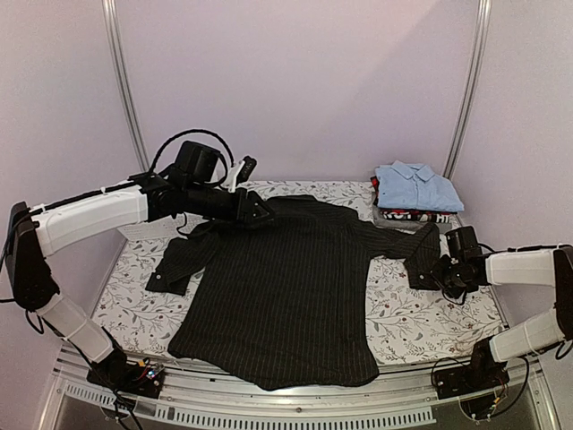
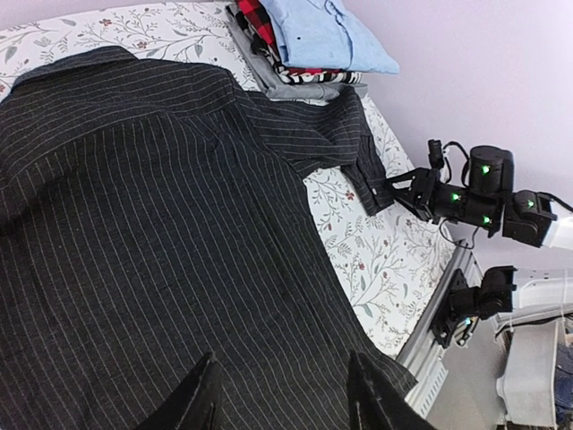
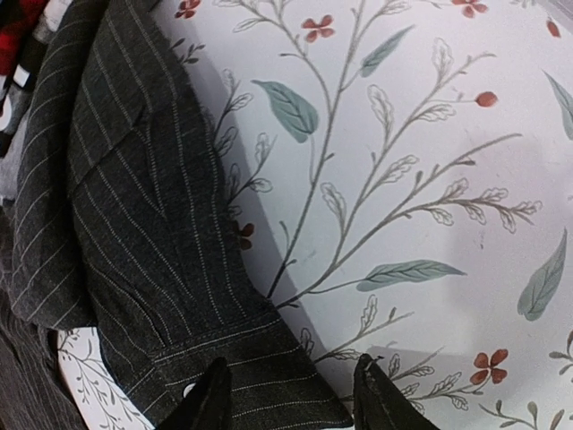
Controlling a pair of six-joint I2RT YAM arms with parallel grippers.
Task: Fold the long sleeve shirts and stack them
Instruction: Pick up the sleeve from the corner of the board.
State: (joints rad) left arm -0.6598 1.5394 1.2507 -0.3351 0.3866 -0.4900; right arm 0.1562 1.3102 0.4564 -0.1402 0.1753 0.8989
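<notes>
Black shirt (image 1: 286, 287) covers table (image 1: 430, 313) ctr; folded stack (image 1: 416, 193) blocks far-right corner.

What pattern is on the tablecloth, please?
The tablecloth is white with grey-green leafy sprigs and red flowers; right wrist view shows it best.

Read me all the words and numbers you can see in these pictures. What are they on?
None can be read in full.
Black pinstriped shirt: only stripes, no writing.
Light blue shirt: plain, no label showing.
Tablecloth: drawn leaves and flowers, no letters.
Folded clothes under the blue shirt: red, white and black marks, some of them white letters, but no whole word is clear.
</notes>
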